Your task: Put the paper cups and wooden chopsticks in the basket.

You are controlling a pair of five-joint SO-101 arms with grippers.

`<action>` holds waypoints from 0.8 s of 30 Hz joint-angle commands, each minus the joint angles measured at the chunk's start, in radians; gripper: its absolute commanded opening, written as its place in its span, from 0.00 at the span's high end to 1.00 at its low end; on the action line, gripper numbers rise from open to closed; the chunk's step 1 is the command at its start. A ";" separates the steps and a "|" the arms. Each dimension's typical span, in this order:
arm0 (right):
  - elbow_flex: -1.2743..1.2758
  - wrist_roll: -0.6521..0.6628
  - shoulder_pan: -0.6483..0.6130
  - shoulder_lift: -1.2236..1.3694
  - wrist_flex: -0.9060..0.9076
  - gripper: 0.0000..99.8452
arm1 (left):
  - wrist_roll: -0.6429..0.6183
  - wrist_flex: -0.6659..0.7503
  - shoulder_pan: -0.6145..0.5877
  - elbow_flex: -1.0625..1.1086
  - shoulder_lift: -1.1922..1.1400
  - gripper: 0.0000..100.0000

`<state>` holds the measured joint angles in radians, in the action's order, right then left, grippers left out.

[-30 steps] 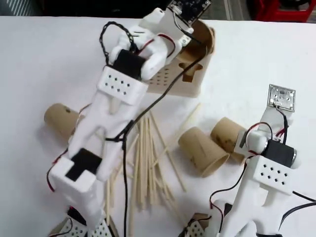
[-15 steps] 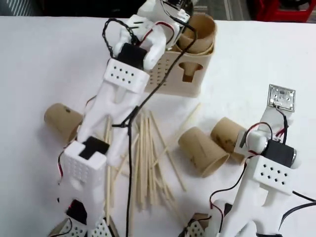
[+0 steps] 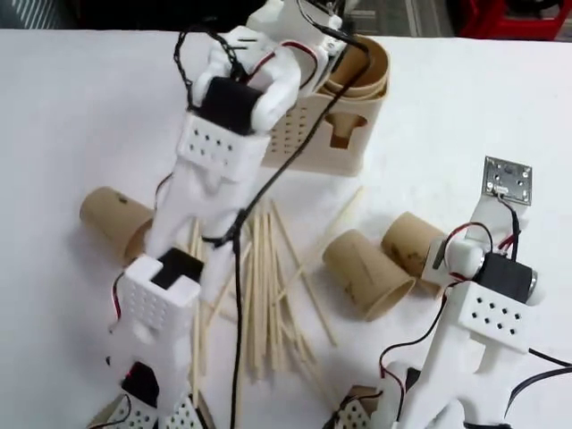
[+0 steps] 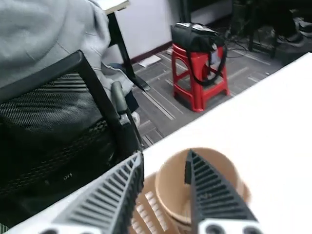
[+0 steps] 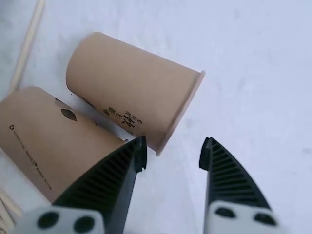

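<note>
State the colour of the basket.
Cream basket, with small perforations on its side; clearest in the high view.

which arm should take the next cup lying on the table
Right. The right gripper is open just above two tan paper cups lying on their sides; the left gripper is away over the beige perforated basket.

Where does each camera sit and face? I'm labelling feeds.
High view: fixed above the table, looking down on both arms, basket, wooden chopsticks and paper cups.
Left wrist view: on the left arm, looking past the left gripper at the cup in the basket.
Right wrist view: on the right arm, looking down past the right gripper at two lying cups.
Shared: high view shows those cups too.
</note>
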<state>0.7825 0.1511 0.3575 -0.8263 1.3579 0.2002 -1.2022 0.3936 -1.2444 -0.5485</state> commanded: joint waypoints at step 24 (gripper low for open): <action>-0.057 -0.008 -0.088 0.317 -0.133 0.81 | 0.000 -0.585 -0.222 -0.417 0.274 0.85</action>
<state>0.7595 0.1496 0.3222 -0.5363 1.2382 0.2156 -1.7822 0.2232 -1.6372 -0.3690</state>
